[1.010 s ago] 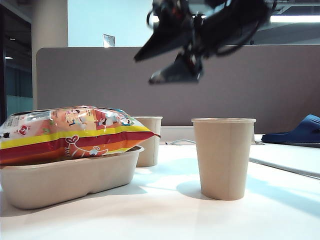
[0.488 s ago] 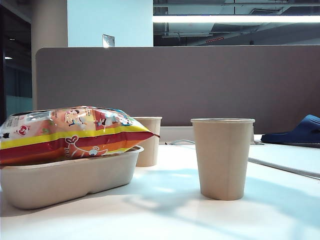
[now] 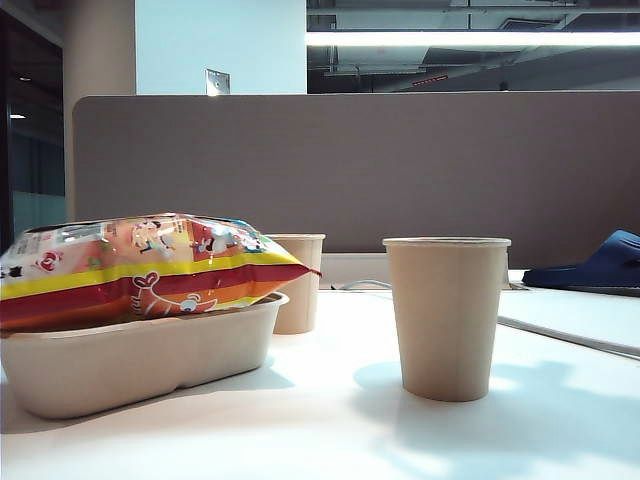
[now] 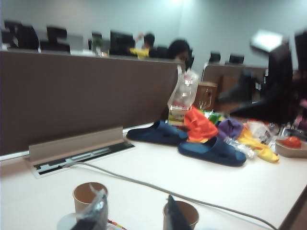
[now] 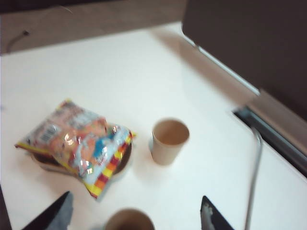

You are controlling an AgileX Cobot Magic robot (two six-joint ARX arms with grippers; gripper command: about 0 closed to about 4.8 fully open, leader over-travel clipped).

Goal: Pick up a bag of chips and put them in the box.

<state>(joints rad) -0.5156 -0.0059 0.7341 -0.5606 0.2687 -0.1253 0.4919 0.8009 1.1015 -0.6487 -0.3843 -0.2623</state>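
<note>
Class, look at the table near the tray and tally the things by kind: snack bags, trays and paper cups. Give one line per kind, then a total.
Bag of chips: 1
Box: 1
Paper cups: 2
Total: 4

Two tall beige paper cups on the white table (image 3: pixel 330 440): the near cup (image 3: pixel 447 317) upright toward the right of the exterior view, the far cup (image 3: pixel 299 282) upright farther back. Behind both, a brown partition wall (image 3: pixel 400 165). At the right edge, a dark blue slipper (image 3: pixel 600 265). In the left wrist view, a pair of blue slippers (image 4: pixel 213 151), a heap of orange, purple and yellow bags (image 4: pixel 225 132), a grey cable (image 4: pixel 158 189) across the table, blurred.
</note>
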